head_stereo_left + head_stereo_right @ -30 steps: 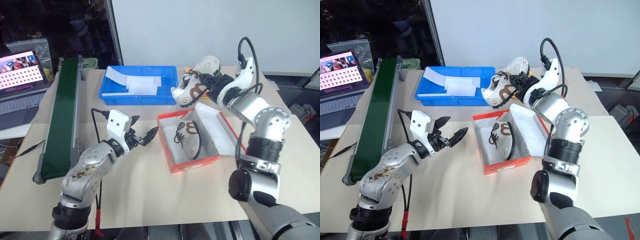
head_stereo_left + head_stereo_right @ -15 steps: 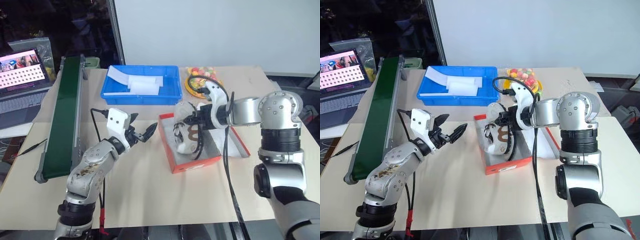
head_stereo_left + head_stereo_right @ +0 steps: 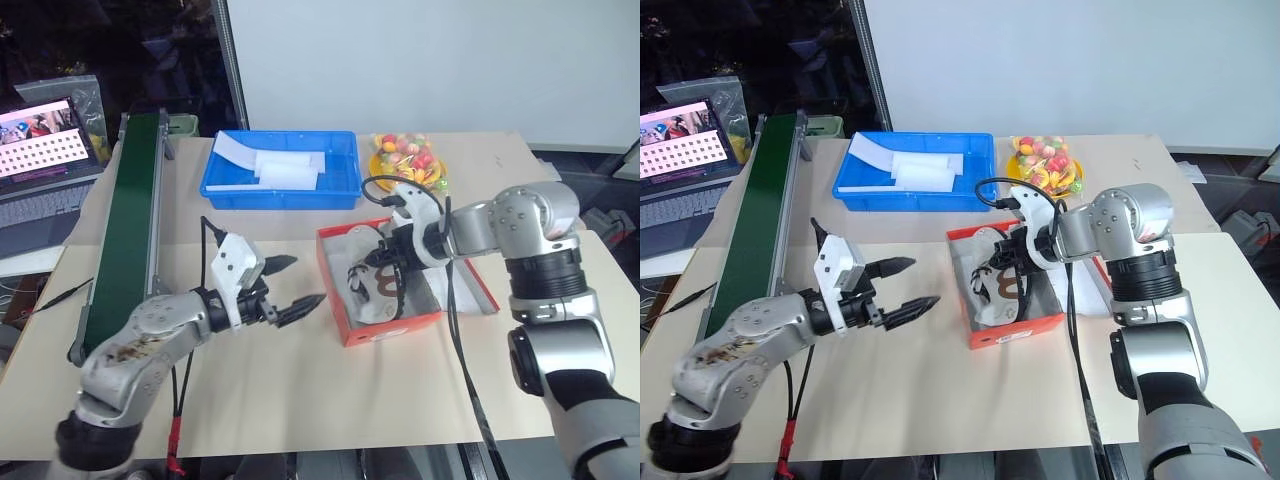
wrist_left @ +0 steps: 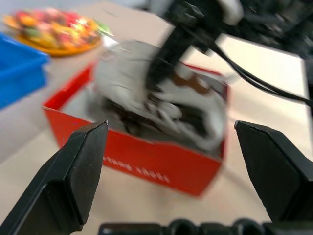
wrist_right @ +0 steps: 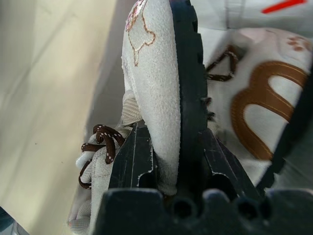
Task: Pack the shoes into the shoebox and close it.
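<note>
At the far left, at nine o'clock from the table's middle, a laptop (image 3: 45, 135) sits off the table edge, and just beside it a long green conveyor belt (image 3: 125, 225) runs along the table (image 3: 300, 400) from ten toward eight o'clock. At eleven o'clock lies a blue tray (image 3: 285, 170) with white foam pieces inside.

The left gripper (image 3: 297, 288) hangs over bare tabletop at about eight o'clock, its two black fingers spread wide with nothing between them, pointing toward the box and well apart from it.

Just right of the table's middle stands the shoebox (image 3: 395, 330), red-orange with a white inside, its lid flap folded out on the three o'clock side. Both shoes are inside it. One shoe (image 5: 264, 122), cream with a brown marking, lies on the floor of the box. The other shoe (image 5: 159, 93) is tilted on its side on top of it, its dark sole edge showing and its brown laces hanging loose. The right gripper (image 3: 1018, 258) reaches down into the box from three o'clock, its fingers drawn narrow and clamped on that upper shoe at the sole edge.

At one o'clock, beyond the box, sits a plate of colourful sweets (image 3: 405, 158).
</note>
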### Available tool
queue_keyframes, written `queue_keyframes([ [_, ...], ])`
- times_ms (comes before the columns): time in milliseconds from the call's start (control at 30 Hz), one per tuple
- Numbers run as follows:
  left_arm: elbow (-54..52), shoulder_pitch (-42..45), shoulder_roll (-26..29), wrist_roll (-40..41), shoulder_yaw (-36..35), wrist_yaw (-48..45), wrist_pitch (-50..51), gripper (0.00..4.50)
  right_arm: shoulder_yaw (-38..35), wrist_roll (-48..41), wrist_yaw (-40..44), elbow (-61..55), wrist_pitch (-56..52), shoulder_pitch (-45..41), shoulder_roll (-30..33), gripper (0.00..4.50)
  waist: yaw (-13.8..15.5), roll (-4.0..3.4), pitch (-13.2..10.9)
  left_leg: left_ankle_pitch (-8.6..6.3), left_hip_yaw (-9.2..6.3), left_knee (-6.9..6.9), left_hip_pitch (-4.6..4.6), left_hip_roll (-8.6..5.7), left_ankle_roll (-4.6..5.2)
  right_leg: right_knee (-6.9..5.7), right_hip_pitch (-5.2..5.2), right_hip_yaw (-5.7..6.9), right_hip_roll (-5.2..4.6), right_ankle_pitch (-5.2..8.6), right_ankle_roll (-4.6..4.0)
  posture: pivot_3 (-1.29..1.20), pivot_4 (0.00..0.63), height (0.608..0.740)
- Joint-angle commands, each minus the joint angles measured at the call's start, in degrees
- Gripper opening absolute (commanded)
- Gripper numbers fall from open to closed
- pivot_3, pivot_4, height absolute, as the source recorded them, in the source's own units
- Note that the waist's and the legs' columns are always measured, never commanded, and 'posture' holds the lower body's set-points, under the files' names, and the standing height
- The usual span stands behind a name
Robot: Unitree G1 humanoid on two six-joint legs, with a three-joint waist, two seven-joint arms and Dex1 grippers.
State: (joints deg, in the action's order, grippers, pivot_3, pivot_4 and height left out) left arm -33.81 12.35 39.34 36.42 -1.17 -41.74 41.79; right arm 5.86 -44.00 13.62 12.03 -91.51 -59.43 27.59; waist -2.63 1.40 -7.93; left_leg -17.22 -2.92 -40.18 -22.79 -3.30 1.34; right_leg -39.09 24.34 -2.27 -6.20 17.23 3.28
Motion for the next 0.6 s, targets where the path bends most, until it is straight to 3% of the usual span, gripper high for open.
queue_keyframes([
  [33, 0.62, 0.97, 1.55, 0.32, -0.9, -3.09, -1.91, 4.44, 0.11, 2.7, 2.74, 0.02, 2.18, -2.24, -0.71, 0.49, 0.02, 0.0, 0.0, 0.0, -0.01, 0.0, 0.0, -0.01, 0.0, 0.0, 0.0, 0.01, -0.01, 0.0, 0.0, 0.0, 0.15, 0.724],
  [533, 0.28, 3.2, -1.27, -0.37, 0.9, -1.41, -1.57, 4.44, 6.6, 14.18, 10.44, 9.74, 10.63, -1.26, -4.71, 0.49, -0.22, 0.0, 0.0, 0.0, -0.04, -0.01, -0.01, -0.02, -0.01, -0.02, 0.02, 0.06, -0.03, 0.0, 0.0, 0.0, 0.15, 0.724],
  [600, 0.25, 3.02, -1.62, -0.37, 1.24, -1.18, -1.64, 4.5, 5.75, 15.24, 10.45, 10.86, 11.51, -1.52, -5.81, 1.48, -0.19, 0.0, 0.0, 0.0, -0.04, -0.01, -0.01, -0.03, -0.01, -0.03, 0.02, 0.06, -0.03, 0.0, 0.0, 0.0, 0.15, 0.724],
])
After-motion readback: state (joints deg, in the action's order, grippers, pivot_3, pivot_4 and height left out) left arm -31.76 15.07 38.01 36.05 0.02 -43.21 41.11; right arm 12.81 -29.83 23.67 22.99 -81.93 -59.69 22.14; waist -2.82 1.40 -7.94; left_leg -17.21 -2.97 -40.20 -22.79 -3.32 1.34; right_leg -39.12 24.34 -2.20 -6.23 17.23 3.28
